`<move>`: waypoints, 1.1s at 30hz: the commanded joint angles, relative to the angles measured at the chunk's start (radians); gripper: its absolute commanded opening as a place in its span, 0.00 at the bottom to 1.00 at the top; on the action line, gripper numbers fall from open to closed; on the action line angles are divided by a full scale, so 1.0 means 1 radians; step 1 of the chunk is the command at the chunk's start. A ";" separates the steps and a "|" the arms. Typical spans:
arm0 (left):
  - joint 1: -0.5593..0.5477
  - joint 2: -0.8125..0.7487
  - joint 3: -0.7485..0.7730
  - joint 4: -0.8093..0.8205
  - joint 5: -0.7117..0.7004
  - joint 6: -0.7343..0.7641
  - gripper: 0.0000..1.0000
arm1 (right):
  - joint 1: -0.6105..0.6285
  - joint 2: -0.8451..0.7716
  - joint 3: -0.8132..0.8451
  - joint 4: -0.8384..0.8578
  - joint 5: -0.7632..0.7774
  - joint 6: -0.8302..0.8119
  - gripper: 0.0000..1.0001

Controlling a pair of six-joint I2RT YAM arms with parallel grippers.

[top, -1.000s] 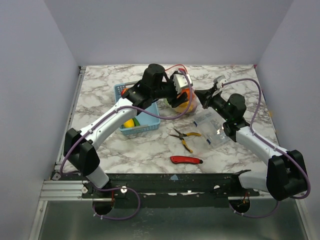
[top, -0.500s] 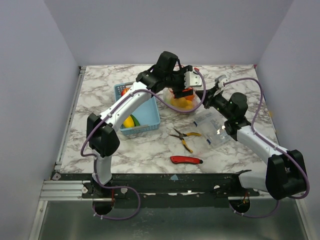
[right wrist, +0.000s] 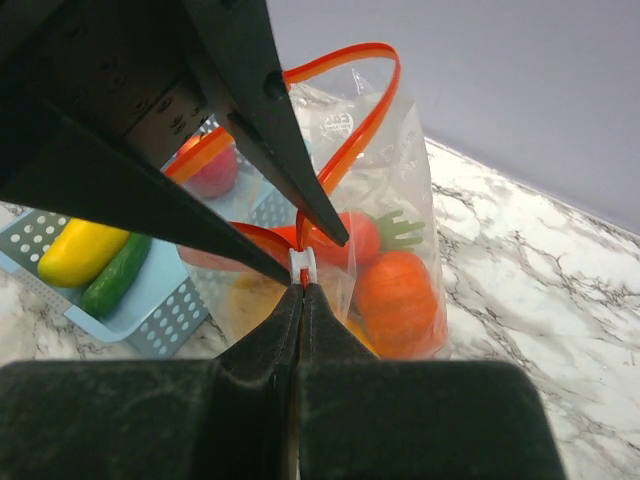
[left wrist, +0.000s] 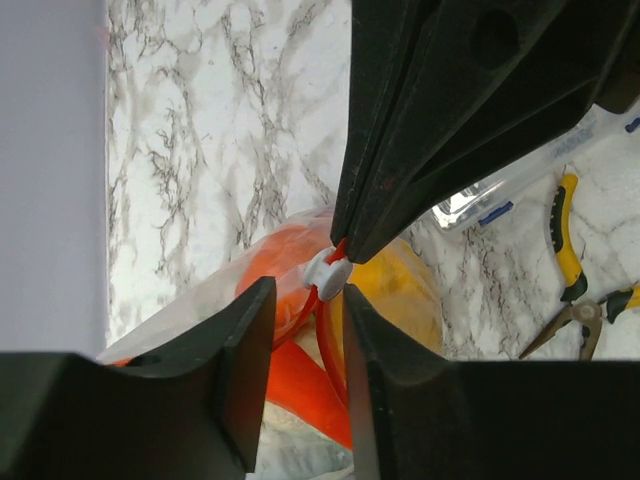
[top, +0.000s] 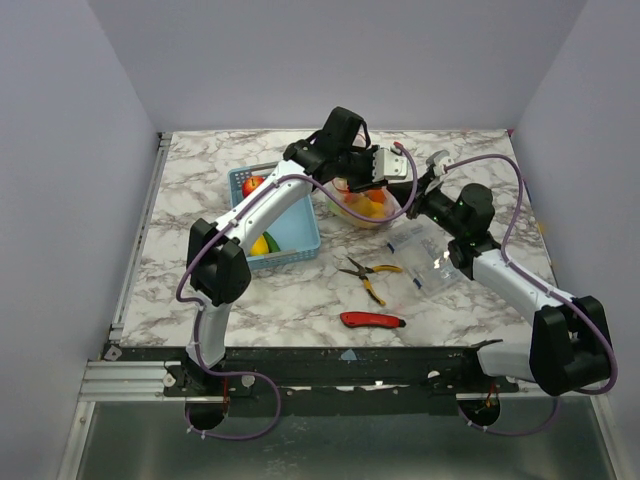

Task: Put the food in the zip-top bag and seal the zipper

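blue basket (top: 300, 236), three food toys (right wrist: 76, 250) inside

By the desk's far edge, from above, we lose the zipper (right wrist: 350, 125) under the left gripper (top: 395, 175); pliers (left wrist: 567, 250) run off our wrist view, basket (right wrist: 150, 290) half behind that gripper.

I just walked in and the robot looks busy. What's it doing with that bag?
It's zipping up the zip-top bag, which already holds orange and yellow food. The right gripper pinches the zipper beside its white slider, and the left gripper straddles the strip there. The mouth is open, and more food sits in the blue basket.
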 commanded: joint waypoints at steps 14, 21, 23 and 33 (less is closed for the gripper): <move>0.030 -0.066 -0.072 0.089 0.087 -0.082 0.00 | -0.049 0.085 0.031 0.032 -0.080 0.024 0.22; 0.037 -0.068 -0.055 0.089 0.124 -0.131 0.00 | -0.049 0.133 0.056 0.049 -0.208 0.075 0.30; 0.037 -0.069 -0.054 0.084 0.142 -0.136 0.00 | -0.049 0.135 0.053 0.081 -0.215 0.092 0.34; 0.057 -0.024 -0.014 0.062 0.093 -0.161 0.46 | -0.049 0.132 0.036 0.150 -0.156 0.109 0.00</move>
